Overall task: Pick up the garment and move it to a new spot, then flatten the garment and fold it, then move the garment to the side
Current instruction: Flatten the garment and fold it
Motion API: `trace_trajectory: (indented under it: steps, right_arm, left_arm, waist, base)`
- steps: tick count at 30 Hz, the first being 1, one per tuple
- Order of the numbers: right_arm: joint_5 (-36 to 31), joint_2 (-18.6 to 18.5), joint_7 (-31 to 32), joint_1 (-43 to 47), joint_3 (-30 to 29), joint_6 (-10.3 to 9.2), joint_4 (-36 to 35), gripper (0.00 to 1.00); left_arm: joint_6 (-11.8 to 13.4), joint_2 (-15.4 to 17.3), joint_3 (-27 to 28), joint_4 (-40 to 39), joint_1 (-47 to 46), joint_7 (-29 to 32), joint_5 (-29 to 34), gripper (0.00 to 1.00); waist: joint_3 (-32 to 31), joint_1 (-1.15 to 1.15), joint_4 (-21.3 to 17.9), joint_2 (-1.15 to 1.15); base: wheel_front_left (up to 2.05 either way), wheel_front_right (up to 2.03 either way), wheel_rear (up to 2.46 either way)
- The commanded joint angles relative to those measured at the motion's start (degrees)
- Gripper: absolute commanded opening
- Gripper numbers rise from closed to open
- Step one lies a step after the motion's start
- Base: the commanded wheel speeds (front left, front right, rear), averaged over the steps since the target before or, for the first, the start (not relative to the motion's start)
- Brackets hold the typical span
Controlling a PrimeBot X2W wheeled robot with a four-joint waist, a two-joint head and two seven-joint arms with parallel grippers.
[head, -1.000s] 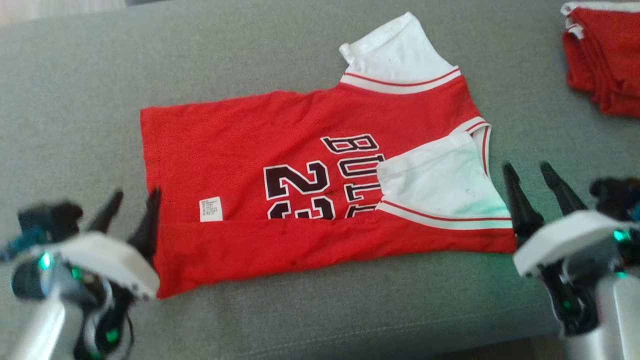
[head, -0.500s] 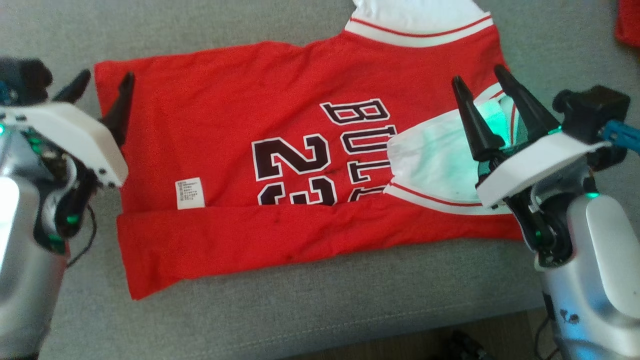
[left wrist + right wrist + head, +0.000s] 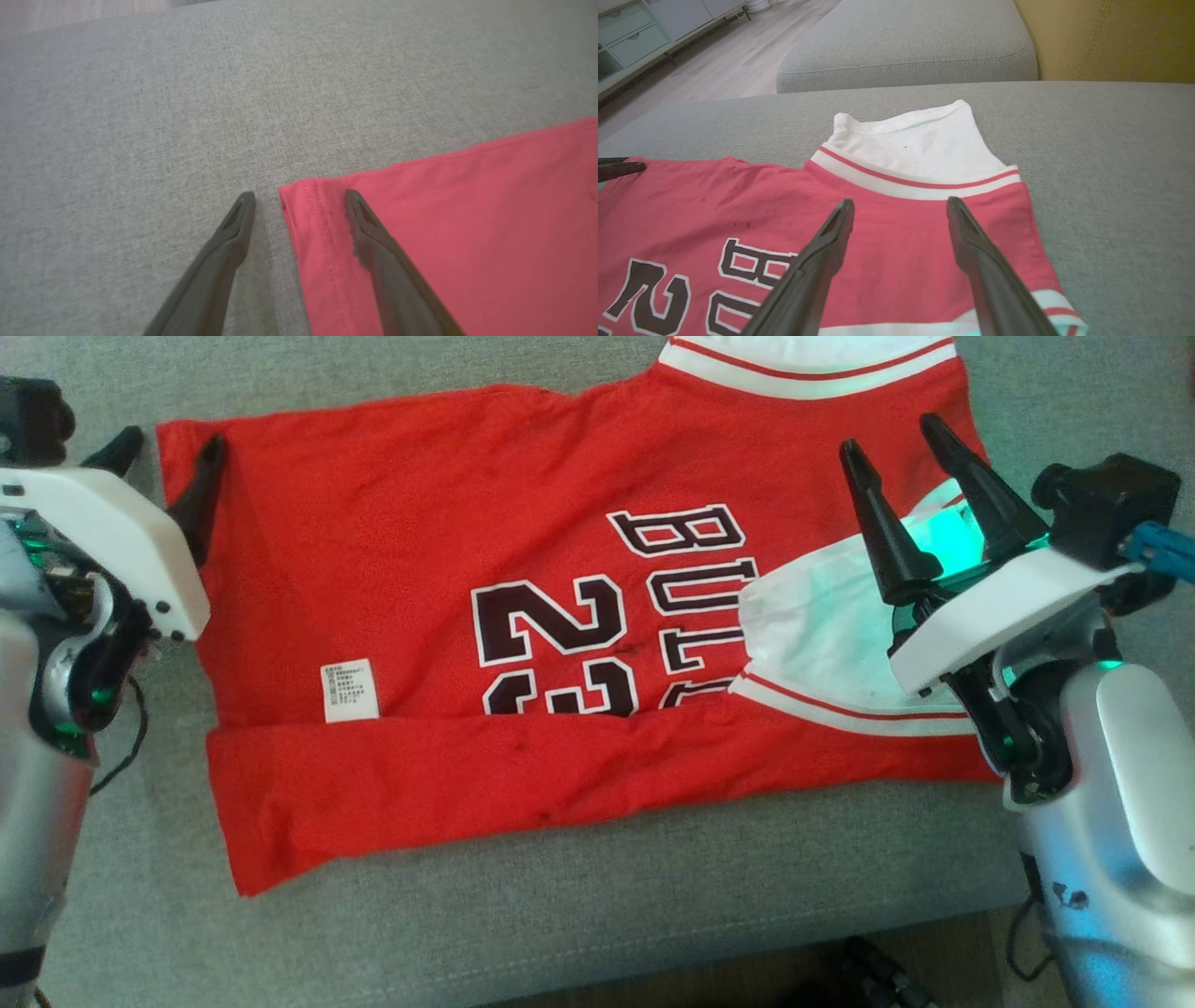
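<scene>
Two empty hands move toward far edge of jersey, second fold in sight

Released and holding nothing, the left hand straddles the far-left hem corner, one finger over bare sofa and the other over red cloth. Whether the tips touch the fabric cannot be told. The right hand, spread just as wide and also empty, hangs over the shoulder end. Its fingers cross the near sleeve and point at the far sleeve, tips above red cloth just short of the striped trim.

A second ago both hands sat nearer the robot, the left by the middle of the jersey's left end and the right off the jersey's right end. The head camera has shifted too, so the change in framing is not the jersey's. Measured against the cloth, though, each hand has travelled a short way toward the far edge. The jersey lies as it did, flat across the grey sofa with its lettering up. Its near long edge is already turned over in a band that hides the foot of the numerals, just below a white label.

The first lengthwise fold looks done, and the arms seem to be lining up to pinch the far edge at both ends and draw it toward the robot. The left looks well placed. The right probably has further to reach. Moving the jersey aside is still to come.
</scene>
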Motion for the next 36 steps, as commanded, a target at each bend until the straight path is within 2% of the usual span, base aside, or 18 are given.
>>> trace_trajectory:
  steps: [1,3,4,6,8,9,11,12,18,31,36]
  right_arm:
    - [0.4,-0.9,-0.5,-0.9,1.1,0.37,-1.8,1.0]
    - [0.5,-1.3,-0.3,-1.6,1.2,0.37,-1.7,1.0]
    - [0.4,-1.6,-0.2,-2.0,1.3,0.37,-1.7,1.0]
    - [0.3,-2.0,0.2,-3.2,1.5,0.37,-1.2,1.0]
    - [0.2,-2.5,0.7,-4.6,1.6,0.37,-0.5,1.0]
    - [0.1,-2.7,0.9,-5.5,1.5,0.37,0.1,1.0]
    - [-0.1,-3.1,1.4,-7.5,1.5,0.37,1.5,1.0]
    - [-0.4,-3.3,1.7,-8.6,1.4,0.37,2.4,1.0]
    - [-2.8,-4.0,3.1,-16.7,-0.1,0.37,11.3,1.0]
    - [-13.8,-6.4,8.2,-35.3,-8.3,0.37,40.6,1.0]
    - [-16.2,-6.3,9.7,-38.9,-11.9,0.37,46.8,1.0]
  left_arm:
    - [-0.2,3.0,1.9,-1.3,-1.9,0.4,0.5,1.0]
    - [-0.3,2.9,1.7,-1.1,-1.9,0.4,0.4,1.0]
    - [-0.4,2.7,1.5,-1.0,-1.9,0.4,0.3,0.95]
    - [-0.6,2.3,1.2,-0.8,-2.0,0.1,0.2,0.73]
    - [-0.9,1.9,0.8,-0.6,-2.2,-0.3,0.1,0.42]
    - [-1.0,1.7,0.7,-0.4,-2.4,-0.6,0.1,0.34]
    - [-1.2,1.1,0.5,0.0,-2.8,-1.5,0.1,0.08]
    - [-1.3,0.9,0.3,0.2,-3.0,-2.1,0.1,0.0]
    - [-1.6,-1.2,0.0,0.8,-4.1,-7.0,0.6,0.0]
    - [-3.6,-8.6,-4.7,3.2,-6.5,-13.7,1.4,0.0]
    - [-4.2,-10.7,-6.0,5.5,-7.5,-15.0,1.4,0.0]
  waist:
    - [0.0,-0.01,0.1,0.0]
    - [0.0,-0.01,0.2,0.0]
    - [0.0,-0.01,0.2,0.0]
    - [0.1,-0.01,0.3,0.0]
    - [0.1,-0.01,0.4,0.0]
    - [0.1,-0.01,0.5,0.0]
    - [0.2,-0.01,0.7,0.0]
    - [0.2,-0.01,1.0,0.0]
    - [0.1,-0.01,3.1,0.0]
    - [0.7,-0.01,13.3,0.0]
    - [0.7,-0.01,15.5,0.0]
  base:
    - [0.0,0.0,0.0]
    - [0.0,0.0,0.0]
    - [0.0,0.0,0.0]
    - [0.0,0.0,0.0]
    - [0.0,0.0,0.0]
    - [0.0,0.0,0.0]
    - [0.0,0.0,0.0]
    - [0.0,0.0,0.0]
    - [0.0,0.0,0.0]
    - [0.0,0.0,0.0]
    - [0.0,0.0,0.0]
